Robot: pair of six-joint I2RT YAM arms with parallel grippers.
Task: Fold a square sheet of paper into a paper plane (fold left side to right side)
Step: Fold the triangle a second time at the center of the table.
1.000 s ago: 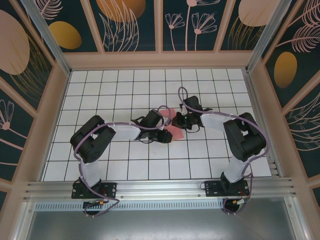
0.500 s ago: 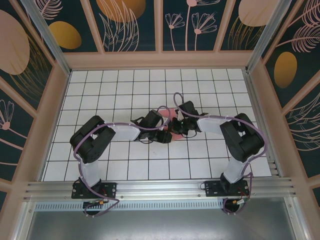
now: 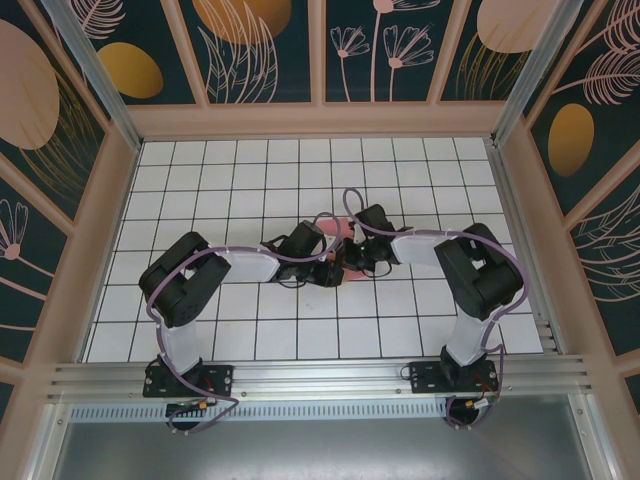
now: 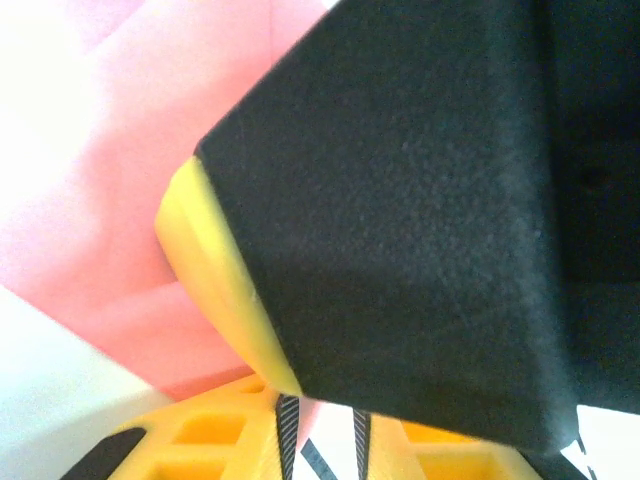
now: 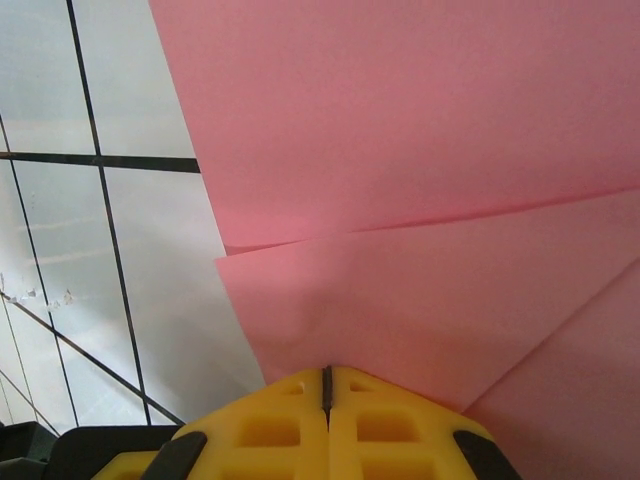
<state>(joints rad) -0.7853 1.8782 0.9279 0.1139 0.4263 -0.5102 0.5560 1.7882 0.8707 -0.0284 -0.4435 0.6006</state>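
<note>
Lying flat near the middle of the white grid table [image 3: 200, 170], the square sheet of paper [image 5: 420, 150] is salmon-pink and creased. In the right wrist view, one layer overlaps another along a slanting edge, and a further fold line runs across the lower right. The right gripper [image 5: 326, 378] has its jaws pressed tight together, its tip touching the paper. The left gripper [image 3: 333, 266] sits just beside it over the sheet's near-left part. Its jaws are partly parted.
</note>
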